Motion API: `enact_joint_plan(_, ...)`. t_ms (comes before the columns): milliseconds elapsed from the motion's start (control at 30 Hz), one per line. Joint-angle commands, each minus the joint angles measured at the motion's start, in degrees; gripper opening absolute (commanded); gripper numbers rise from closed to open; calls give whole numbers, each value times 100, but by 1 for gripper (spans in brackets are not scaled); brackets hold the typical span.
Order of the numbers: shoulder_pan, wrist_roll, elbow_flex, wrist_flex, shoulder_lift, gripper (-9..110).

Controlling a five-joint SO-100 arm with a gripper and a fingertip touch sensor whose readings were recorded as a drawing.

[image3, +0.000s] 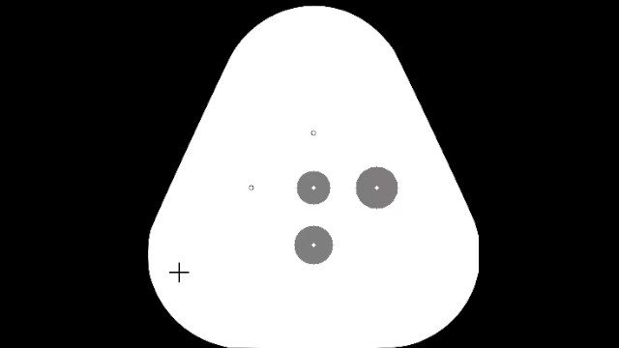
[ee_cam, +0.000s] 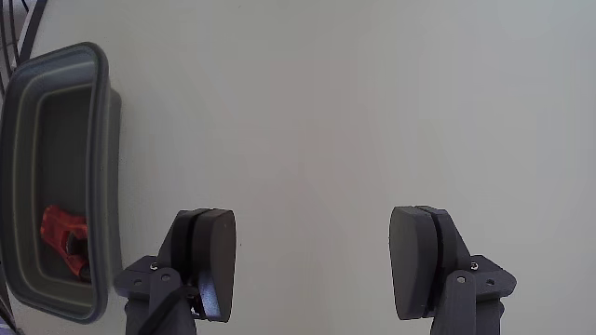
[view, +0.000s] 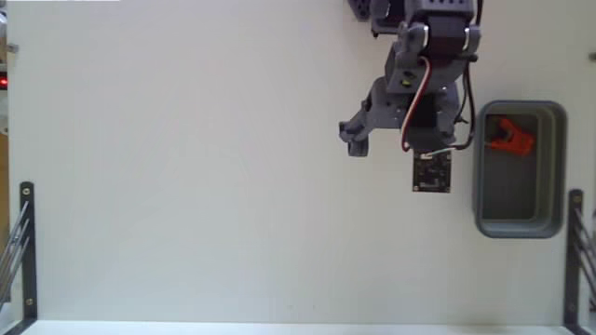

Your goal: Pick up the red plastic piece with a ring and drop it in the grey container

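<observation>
The red plastic piece with a ring [view: 510, 137] lies inside the grey container [view: 521, 229], in the tub's upper end as the fixed view shows it. In the wrist view the red piece [ee_cam: 63, 238] rests on the dark floor of the container [ee_cam: 108, 186] at the far left. My gripper [view: 406, 145] hangs over the bare white table just left of the tub in the fixed view. In the wrist view the gripper [ee_cam: 312, 223] is wide open, with only table surface between its dark fingers [ee_cam: 212, 251].
Metal rails stand at the left edge [view: 25, 242] and right edge [view: 575, 251] of the white table [view: 186, 186]. A small red light [view: 4, 83] glows at the far left. The arm's base is at the top [view: 419, 14].
</observation>
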Motion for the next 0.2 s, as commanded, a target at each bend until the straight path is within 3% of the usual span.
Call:
enact_joint_plan(0,53,18,30,110,219,110)
enact_joint_plan(167,53,18,30,110,219,110)
